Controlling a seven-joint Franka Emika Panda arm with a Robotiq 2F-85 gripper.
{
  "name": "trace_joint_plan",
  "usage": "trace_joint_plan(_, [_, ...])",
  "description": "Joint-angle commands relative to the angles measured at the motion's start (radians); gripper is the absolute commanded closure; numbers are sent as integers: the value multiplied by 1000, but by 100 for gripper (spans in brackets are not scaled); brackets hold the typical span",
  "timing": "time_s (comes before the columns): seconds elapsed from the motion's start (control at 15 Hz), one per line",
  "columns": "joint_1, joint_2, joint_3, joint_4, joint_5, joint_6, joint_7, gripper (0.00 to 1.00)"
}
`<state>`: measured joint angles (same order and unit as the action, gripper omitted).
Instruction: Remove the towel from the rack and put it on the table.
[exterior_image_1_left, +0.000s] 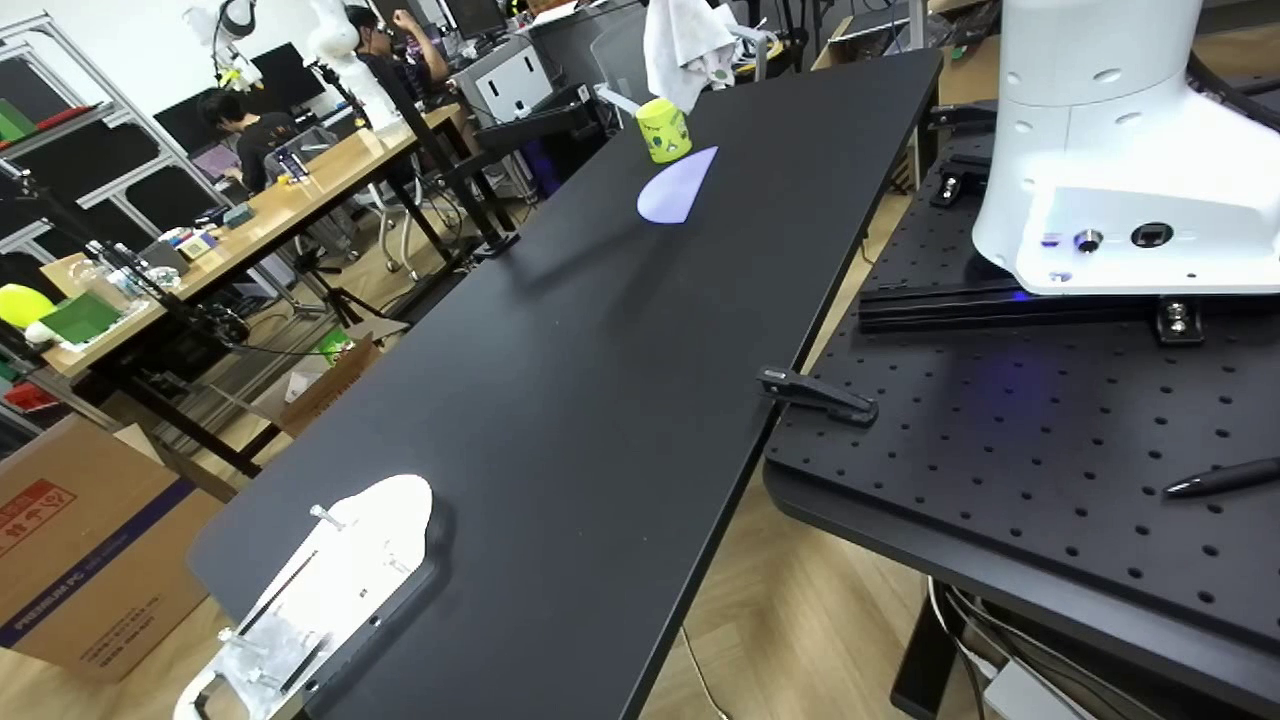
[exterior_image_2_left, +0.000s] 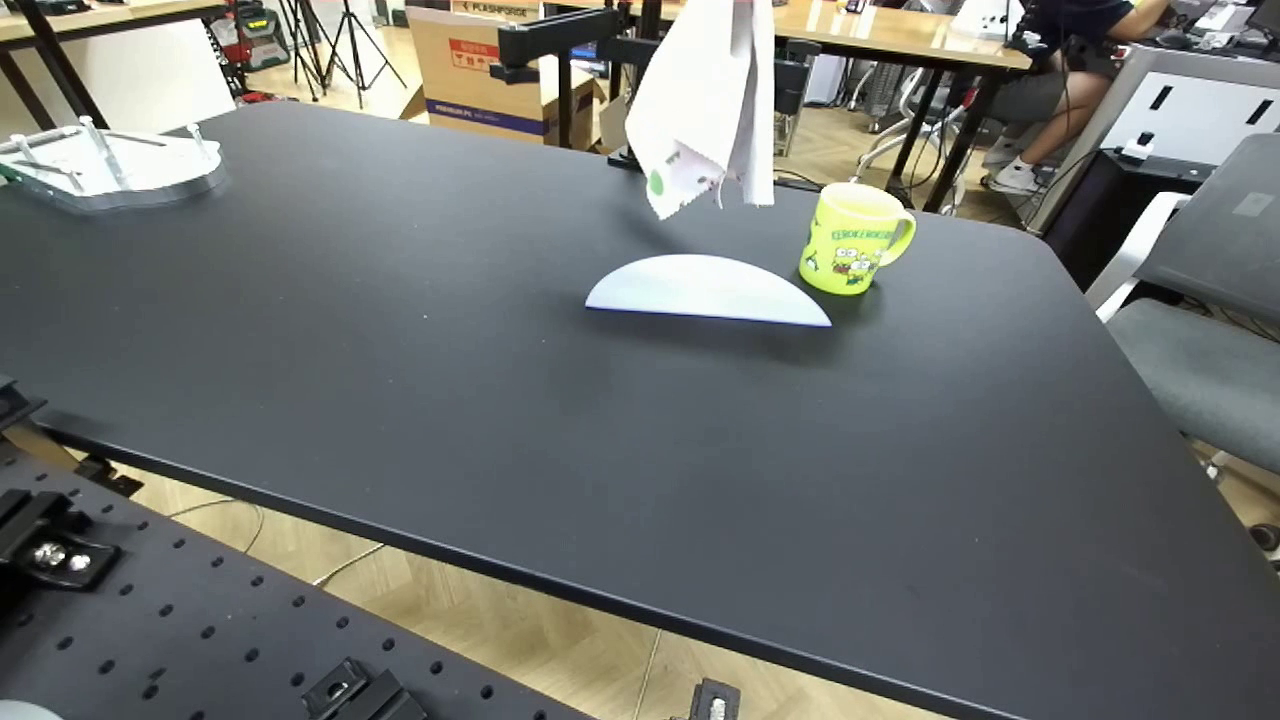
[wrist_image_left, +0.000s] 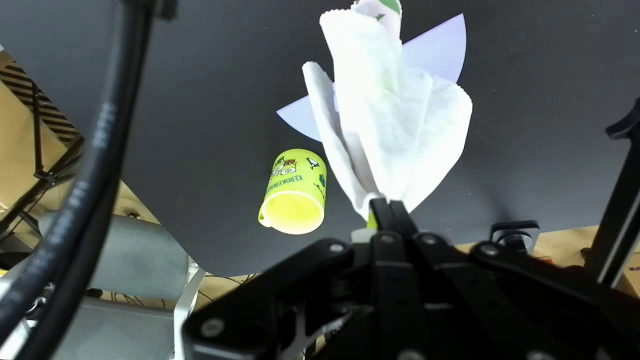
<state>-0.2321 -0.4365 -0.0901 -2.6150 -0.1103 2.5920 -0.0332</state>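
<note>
Two closed fingers of the gripper (wrist_image_left: 389, 206) pinch the towel (wrist_image_left: 387, 125) by one gathered end; from there it fans toward twelve o'clock in the wrist view. It's white, limp and creased, with green marks toward its far end, hanging free above the black table (exterior_image_2_left: 500, 420).
</note>
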Motion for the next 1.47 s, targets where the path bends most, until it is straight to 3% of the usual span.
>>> trace_joint_plan(0.0, [5,58,-35,-10,-23,73,-34,100])
trace_joint_plan(0.27, [15,115,-70,-10,-4,102,-79,100])
trace_joint_plan(0.33, [19,122,-75,-9,1,104,-87,74])
trace_joint_plan(0.4, [20,126,-77,-8,3,105,-92,73])
trace_joint_plan(1.07, [12,-29,-11,-22,-40,-14,-22,6])
trace_joint_plan(1.27, [5,-90,17,-18,-37,-71,26,0])
trace_joint_plan(1.4, [28,-55,-10,-12,-22,-40,-29,0])
